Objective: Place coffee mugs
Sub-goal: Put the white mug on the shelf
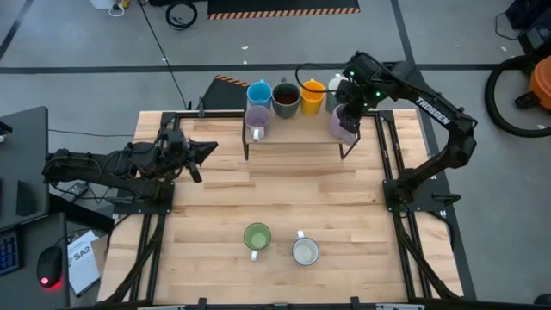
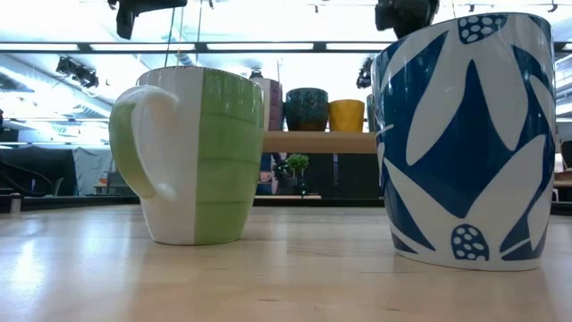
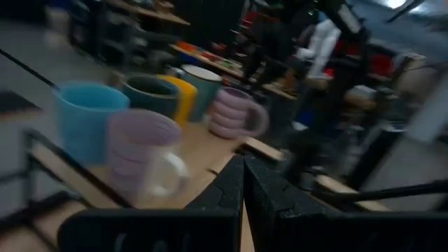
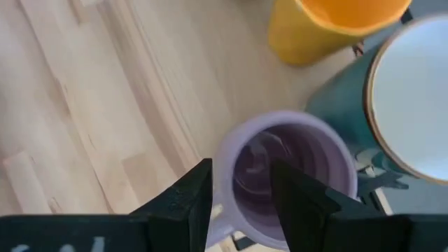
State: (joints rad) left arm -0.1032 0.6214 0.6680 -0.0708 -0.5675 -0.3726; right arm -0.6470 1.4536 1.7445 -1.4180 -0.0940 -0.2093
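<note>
Lilac mug [image 4: 283,178] rim sits between parted right fingers [image 4: 189,203].

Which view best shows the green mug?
The low view: the green mug fills the foreground, handle and stripes clear. The high view shows only its rim from above. Neither wrist view shows it.

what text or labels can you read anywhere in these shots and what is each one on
"TROSSEN": white letters along the forearm of the right arm, high view.
"SA2": seemingly that, on a white card beside the table's left edge; its smaller print is too small to read.
White marks by the right gripper, in its wrist view: cut off, unreadable.
The mugs carry only patterns, no words.
</note>
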